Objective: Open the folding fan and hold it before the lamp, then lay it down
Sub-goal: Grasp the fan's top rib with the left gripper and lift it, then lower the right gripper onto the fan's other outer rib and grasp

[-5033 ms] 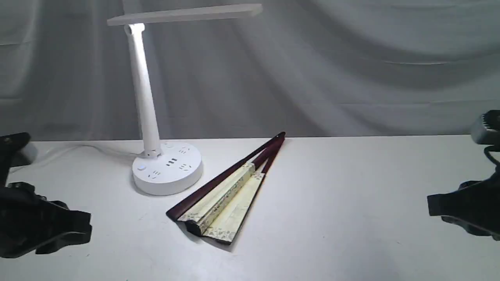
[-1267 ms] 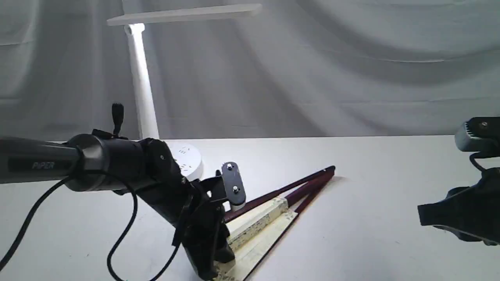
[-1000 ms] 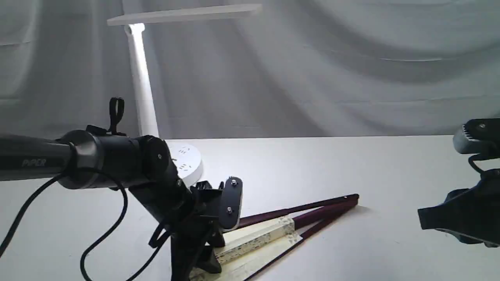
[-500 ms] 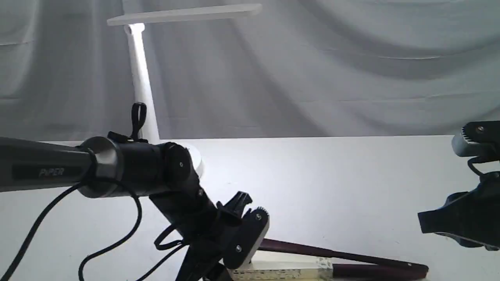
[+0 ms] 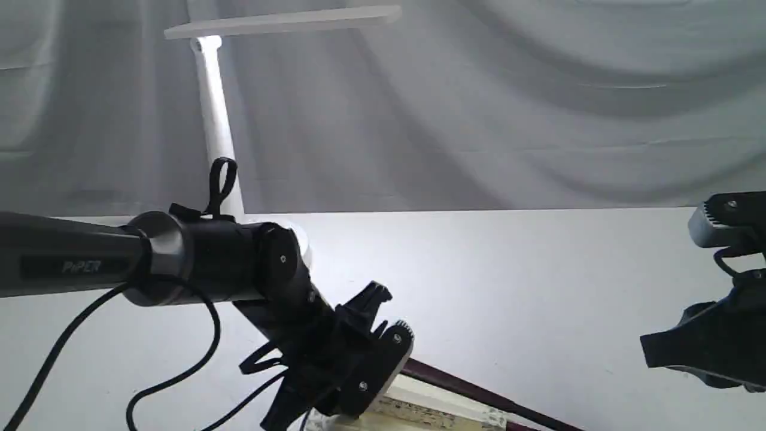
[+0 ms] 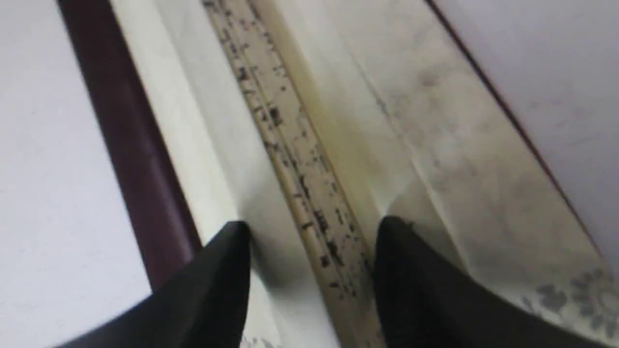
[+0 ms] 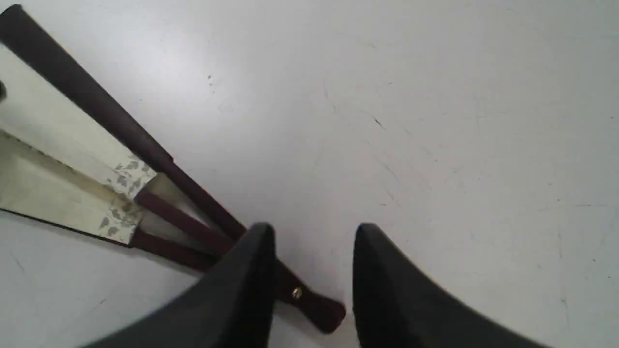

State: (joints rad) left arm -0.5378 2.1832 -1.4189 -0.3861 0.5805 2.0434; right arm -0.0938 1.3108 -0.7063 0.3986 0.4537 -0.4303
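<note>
The folding fan [image 5: 444, 410], cream leaf with dark maroon guards, lies mostly folded on the white table at the lower edge of the exterior view. My left gripper [image 5: 323, 413] reaches down onto its wide end. In the left wrist view the left gripper [image 6: 314, 222] has its fingers either side of the fan's [image 6: 300, 145] raised pleat stack, shut on it. My right gripper [image 7: 315, 227] stands open well above the table, holding nothing; it hangs at the right [image 5: 652, 350]. The lamp [image 5: 215, 120] stands at the back left, its base mostly hidden behind my left arm.
A grey curtain [image 5: 538, 108] hangs behind the table's far edge. The lamp's flat head [image 5: 281, 21] reaches rightward high above the table. My left arm [image 5: 72, 263] and its cable cross the left half.
The fan has swung round on the table with my left gripper on it, its pivot end sweeping toward the front right. The left wrist turned a lot. The right gripper barely moved.
</note>
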